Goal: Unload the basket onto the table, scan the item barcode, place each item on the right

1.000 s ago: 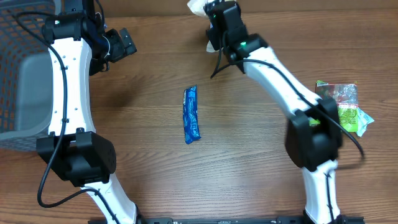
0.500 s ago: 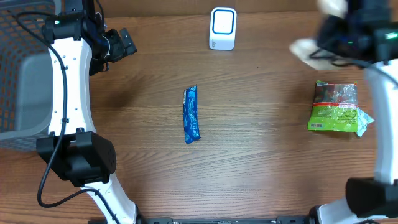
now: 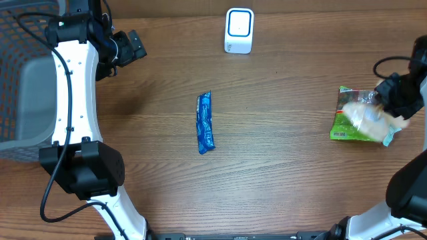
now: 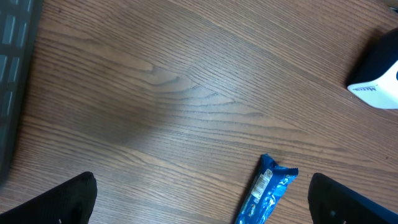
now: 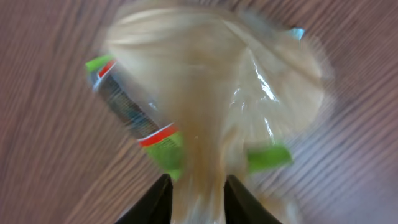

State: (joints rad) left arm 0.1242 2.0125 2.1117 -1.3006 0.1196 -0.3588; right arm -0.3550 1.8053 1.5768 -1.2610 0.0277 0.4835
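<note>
The white barcode scanner (image 3: 239, 30) stands at the table's far edge, and its corner shows in the left wrist view (image 4: 379, 78). My right gripper (image 3: 383, 105) hangs at the far right over a green snack bag (image 3: 345, 125). A pale clear packet (image 3: 368, 117) is dropping from it above that bag. In the right wrist view the packet (image 5: 211, 81) is blurred between my parted fingers (image 5: 196, 180), with the green bag (image 5: 163, 149) beneath. A blue wrapped bar (image 3: 205, 123) lies mid-table. My left gripper (image 3: 133, 45) is open and empty at the far left, the bar's end (image 4: 264, 198) between its fingertips' lines of sight.
A grey mesh basket (image 3: 20, 80) stands at the left edge, its rim visible in the left wrist view (image 4: 12, 37). The left arm's white links run along the left side of the wooden table (image 3: 280, 173).
My right arm swung from the scanner across to the far right with the pale packet, down over the green bag. Its jaws have parted. The left arm has not moved.
</note>
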